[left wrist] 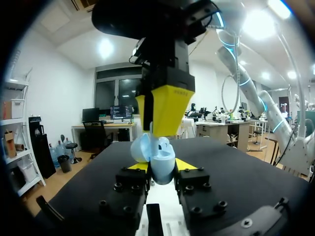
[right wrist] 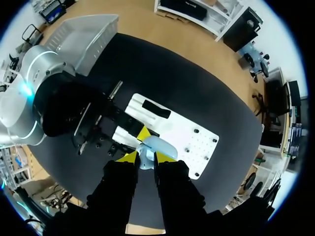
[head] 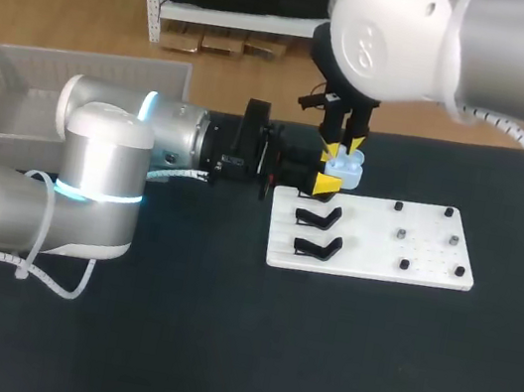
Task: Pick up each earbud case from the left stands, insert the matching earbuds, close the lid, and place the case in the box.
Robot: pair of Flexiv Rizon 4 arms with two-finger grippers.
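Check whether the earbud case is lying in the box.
No, the earbud case sits between the fingers of the left gripper at the white board's edge, away from the box.

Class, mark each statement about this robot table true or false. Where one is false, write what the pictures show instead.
1. The left tool grips the light blue earbud case between its fingers. True.
2. The earbud case lies inside the box. False: the case is held at the edge of the white board, well apart from the box.
3. The right tool is directly above the earbud case. True.
4. The two black stands in the open on the white board each carry a case. False: both are bare.
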